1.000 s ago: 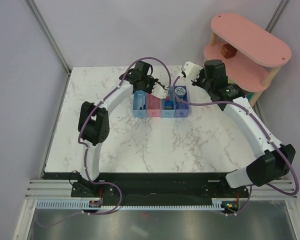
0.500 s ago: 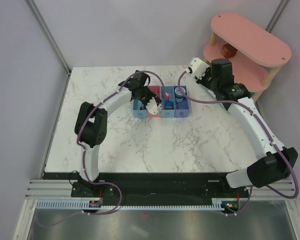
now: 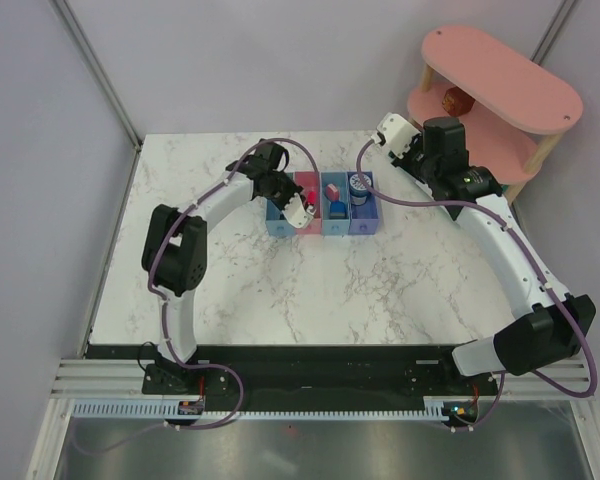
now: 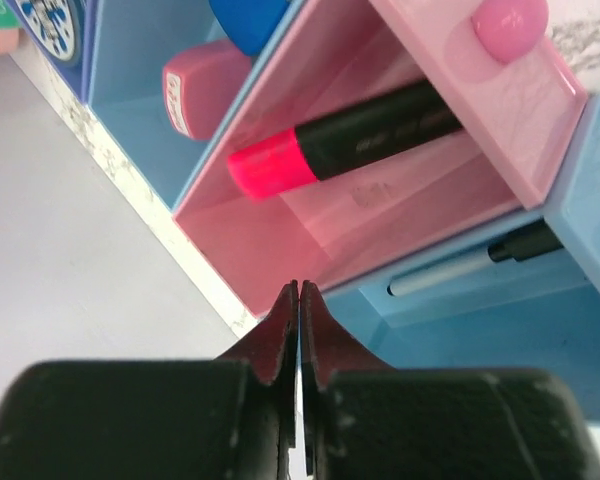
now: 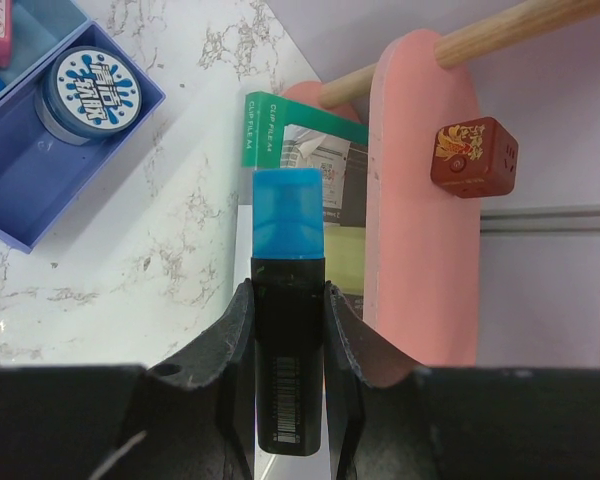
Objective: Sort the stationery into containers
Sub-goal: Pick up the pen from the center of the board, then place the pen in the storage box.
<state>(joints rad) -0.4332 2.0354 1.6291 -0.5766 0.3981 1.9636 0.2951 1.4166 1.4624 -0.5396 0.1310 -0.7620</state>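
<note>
Black, blue-capped highlighter (image 5: 287, 225) sat clamped in my right gripper (image 5: 288, 295) near the right end of the row of four plastic bins (image 3: 322, 229), waiting, I judged, because my empty, closed left gripper (image 4: 299, 300) hung over them.

The pink bin (image 4: 310, 250) hid most of a pen (image 4: 445, 272); the jar (image 4: 52, 20) was cut off by the picture's corner.
</note>
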